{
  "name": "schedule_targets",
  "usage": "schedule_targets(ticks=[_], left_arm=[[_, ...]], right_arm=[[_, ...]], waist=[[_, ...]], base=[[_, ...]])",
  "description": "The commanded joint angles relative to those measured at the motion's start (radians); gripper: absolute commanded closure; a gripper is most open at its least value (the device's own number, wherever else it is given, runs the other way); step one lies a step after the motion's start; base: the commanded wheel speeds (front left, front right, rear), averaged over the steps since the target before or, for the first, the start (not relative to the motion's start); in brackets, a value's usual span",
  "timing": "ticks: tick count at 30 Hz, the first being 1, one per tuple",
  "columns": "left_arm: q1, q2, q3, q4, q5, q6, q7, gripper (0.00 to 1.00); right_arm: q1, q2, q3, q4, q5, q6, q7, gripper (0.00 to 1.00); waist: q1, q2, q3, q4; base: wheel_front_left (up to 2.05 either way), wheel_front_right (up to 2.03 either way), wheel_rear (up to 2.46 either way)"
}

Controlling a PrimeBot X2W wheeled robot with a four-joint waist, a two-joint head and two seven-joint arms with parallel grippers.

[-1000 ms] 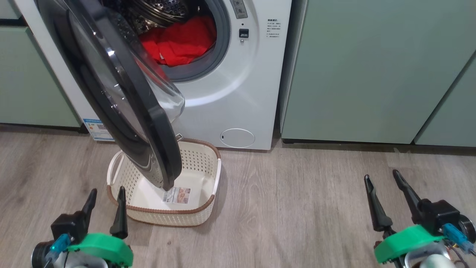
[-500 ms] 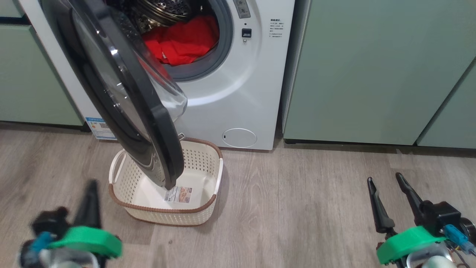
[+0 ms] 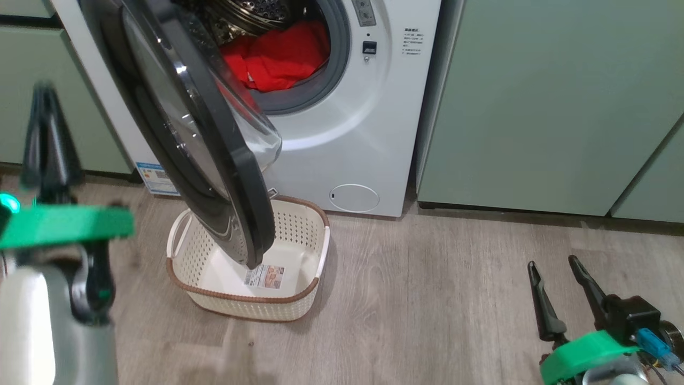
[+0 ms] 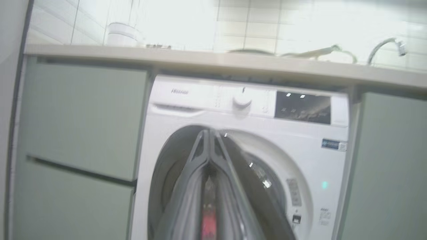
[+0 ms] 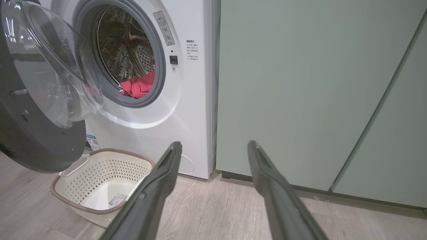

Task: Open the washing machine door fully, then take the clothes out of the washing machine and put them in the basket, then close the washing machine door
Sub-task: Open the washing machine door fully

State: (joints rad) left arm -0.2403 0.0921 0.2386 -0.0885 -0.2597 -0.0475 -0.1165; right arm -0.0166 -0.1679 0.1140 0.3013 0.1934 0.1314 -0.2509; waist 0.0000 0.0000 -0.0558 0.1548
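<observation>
Two containers are sitting before the robot. Largest, the washing machine [image 3: 347, 149] is standing between pale-green cabinets [image 3: 534, 107], its steel drum lying exposed behind the grey seal. The washing machine door [image 3: 214, 160] is hanging partly open, swung out toward the robot's left, and in the head view its lower black rim is overlapping the basket [image 3: 299, 298]. That basket is sitting on the wood-look floor [image 3: 427, 299] just in front of the machine, below the door; it is showing a bare cream bottom with a label sticker [image 3: 265, 276] lying on it. The clothes [image 3: 278, 59] are lying inside the drum as a red bundle, resting at the lower part of the opening against the seal. The left gripper [image 3: 45, 93] is hanging blurred at the left edge, well apart from the door, its fingers pressed together on nothing. The right gripper [image 3: 552, 262] is hovering low at the right, in front of the cabinets, its fingers standing apart and holding nothing.
</observation>
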Motion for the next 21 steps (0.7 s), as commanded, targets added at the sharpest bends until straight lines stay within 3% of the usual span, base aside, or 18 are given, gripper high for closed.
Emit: schedule_targets(ticks=[1,5,9,17,21], left_arm=[[-0.087,0.024,0.001,-0.085,0.008,0.006,0.036,1.00],[-0.182,0.010,-0.099,-0.214,0.015,0.002,0.138,1.00],[-0.236,-0.009,-0.231,-0.259,0.047,-0.005,0.196,1.00],[-0.217,-0.039,-0.570,-0.180,0.067,-0.011,0.197,1.00],[-0.182,-0.041,-0.688,-0.089,0.050,0.003,0.165,1.00]], right_arm=[[-0.018,-0.007,0.012,-0.030,-0.008,-0.001,-0.011,0.00],[-0.018,-0.007,0.015,-0.031,-0.007,-0.001,-0.011,0.00],[-0.022,-0.007,0.021,-0.033,-0.003,-0.001,-0.011,0.00],[-0.026,-0.014,0.033,-0.034,0.017,-0.001,-0.011,0.00],[-0.030,-0.019,0.035,-0.035,0.016,-0.001,-0.011,0.00]], waist=[[0.0000,0.0000,0.000,0.003],[0.0000,0.0000,0.001,0.005],[0.0000,0.0000,0.003,-0.003],[0.0000,0.0000,0.015,-0.025],[0.0000,0.0000,0.026,-0.035]], base=[[0.00,0.00,0.00],[0.00,0.00,0.00],[0.00,0.00,0.00],[0.00,0.00,0.00],[0.00,0.00,0.00]])
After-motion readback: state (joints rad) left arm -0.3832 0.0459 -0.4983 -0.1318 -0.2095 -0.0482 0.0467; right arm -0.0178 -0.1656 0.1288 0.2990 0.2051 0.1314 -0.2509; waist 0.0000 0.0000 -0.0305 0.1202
